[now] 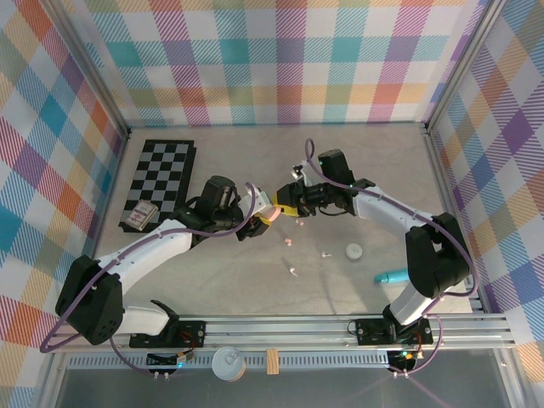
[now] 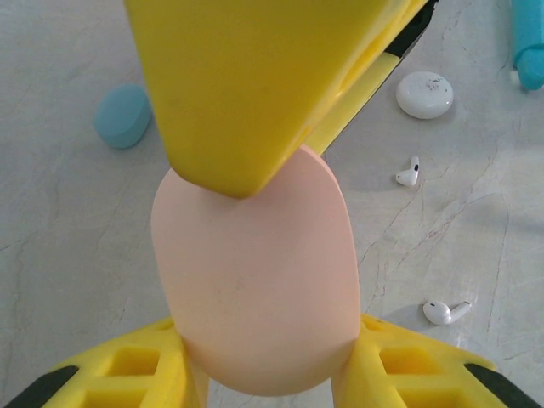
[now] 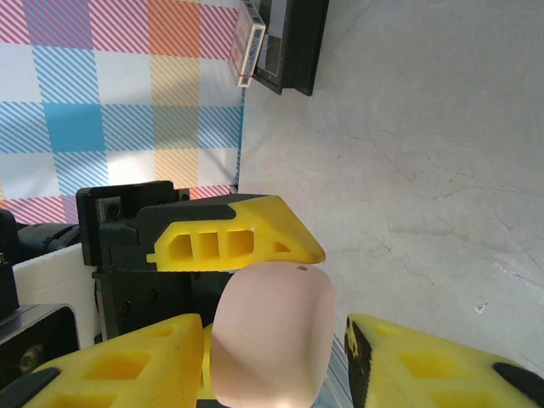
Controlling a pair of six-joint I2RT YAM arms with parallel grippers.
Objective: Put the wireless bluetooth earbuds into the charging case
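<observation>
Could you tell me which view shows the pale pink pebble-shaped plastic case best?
The left wrist view: the pale pink pebble-shaped plastic case sits large and central there. The right wrist view shows its rounded end between yellow fingers; the top view, just a small pink spot.

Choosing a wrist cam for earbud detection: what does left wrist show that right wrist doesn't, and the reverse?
Left wrist adds: blue case, white case, two white earbuds, turquoise tube. Right wrist adds: checkerboard, small box, plaid wall. Both: pink case held in the left gripper, with the right gripper straddling it, jaws not quite touching.
</observation>
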